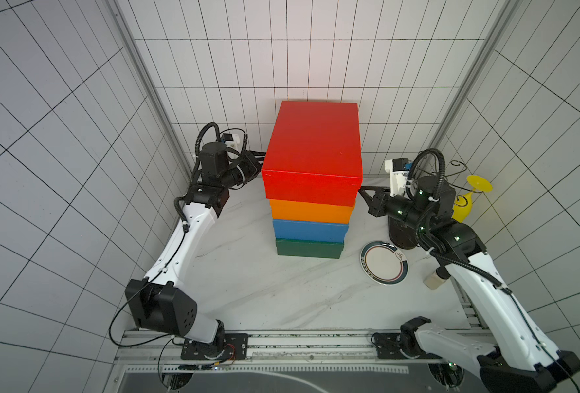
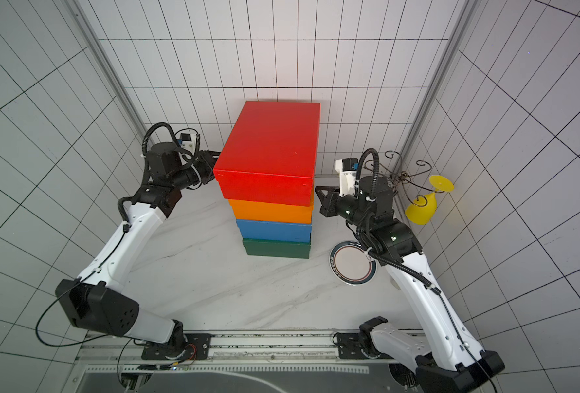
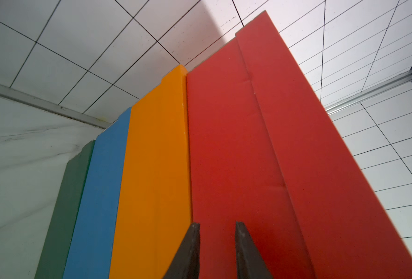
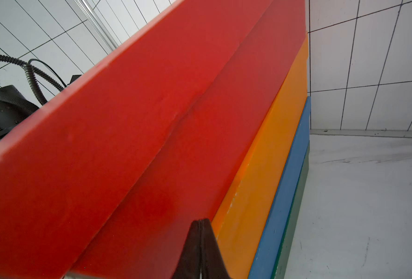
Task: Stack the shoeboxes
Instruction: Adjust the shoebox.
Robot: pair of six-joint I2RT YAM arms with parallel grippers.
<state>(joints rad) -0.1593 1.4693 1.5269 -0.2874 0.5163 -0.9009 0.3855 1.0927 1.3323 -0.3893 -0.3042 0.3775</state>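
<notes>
The counter (image 1: 248, 289) carries the whole stack near the back wall: red box (image 1: 312, 146) on top, then orange box (image 1: 310, 211), blue box (image 1: 309, 231) and green box (image 1: 309, 250) at the bottom, so all four shoeboxes are up and the job looks approx. done. The main risk is the tower itself. It is tall and light, w/ smooth cardboard faces, so any sideways shove up high could slide the red box off or tip everything. Both pushers sit at that top level. The left gripper (image 3: 217, 224) has its jaws a little apart w/ nothing between them, tips at the red box's side wall; contact can't be confirmed. The right gripper (image 1: 361, 189) is closed tight and empty, its tip at the red box's opposite side, near the seam w/ the orange one. If one arm backs off first while the other presses, the top box prob. skews. A tip catching under the lid rim could lift it. The plate (image 1: 384, 263) lies just beside the right arm, so a low retreat may clip it.
</notes>
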